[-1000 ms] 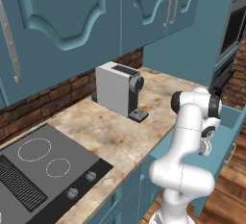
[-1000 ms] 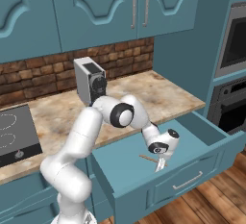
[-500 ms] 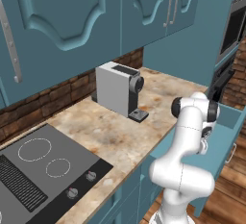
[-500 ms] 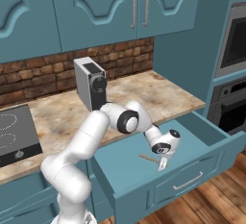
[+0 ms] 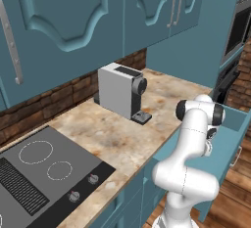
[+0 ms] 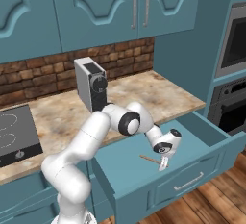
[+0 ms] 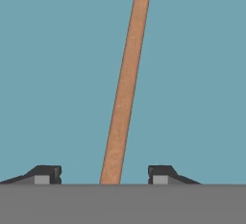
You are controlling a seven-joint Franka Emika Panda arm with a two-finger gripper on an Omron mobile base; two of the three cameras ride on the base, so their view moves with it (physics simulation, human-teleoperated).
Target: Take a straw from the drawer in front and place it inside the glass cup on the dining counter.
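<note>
The straw is a thin tan-orange stick lying flat on the floor of the open teal drawer. In the hand view it runs up between my two fingertips, with a gap on each side. My gripper is open and straddles the straw's near end without touching it. From the right base view the gripper points down into the drawer, right at one end of the straw. In the left base view the wrist is partly hidden behind my forearm. The glass cup and the dining counter are out of view.
A boxy grey coffee machine stands on the marbled counter behind the drawer. A black cooktop lies to the left. An oven flanks the drawer on the right. Teal cupboards hang above.
The arm's elbow has settled slightly lower and forward. The hand has stayed low in the drawer over the straw. The straw has not moved.
</note>
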